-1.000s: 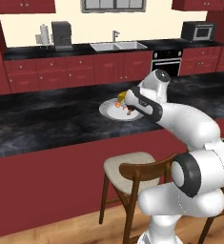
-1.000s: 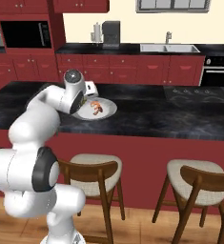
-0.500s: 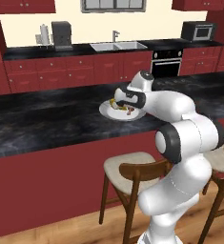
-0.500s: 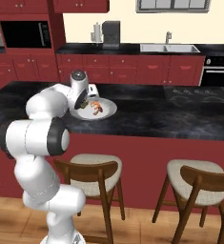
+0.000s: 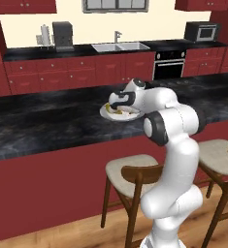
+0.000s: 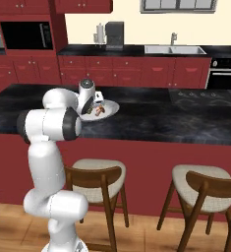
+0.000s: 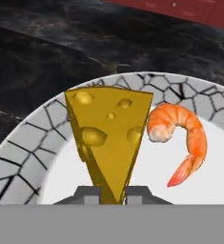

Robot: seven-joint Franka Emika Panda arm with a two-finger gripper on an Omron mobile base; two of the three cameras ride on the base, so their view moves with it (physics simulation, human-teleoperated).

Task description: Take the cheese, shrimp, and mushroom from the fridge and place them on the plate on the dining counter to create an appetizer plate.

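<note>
Partly, pincer (image 7: 112,194) hides cheese (image 7: 108,138) tip

On the dining counter (image 6: 176,118) sits the plate (image 7: 27,138). On the plate in the hand view, the cheese (image 7: 108,138) stands toward the far side, with the shrimp (image 7: 182,138) just beside it at 3 o'clock.

Here's the dining counter (image 5: 47,123), a long glossy black marbled top over a dark red front panel. One thing sits directly on it: the plate (image 7: 37,138), round and shallow, pale grey-white with a cracked-stone pattern round its rim. It rests toward the middle of the top, black marble showing all around it. Wooden stools (image 6: 95,184) with cream seats stand along the front.
</note>
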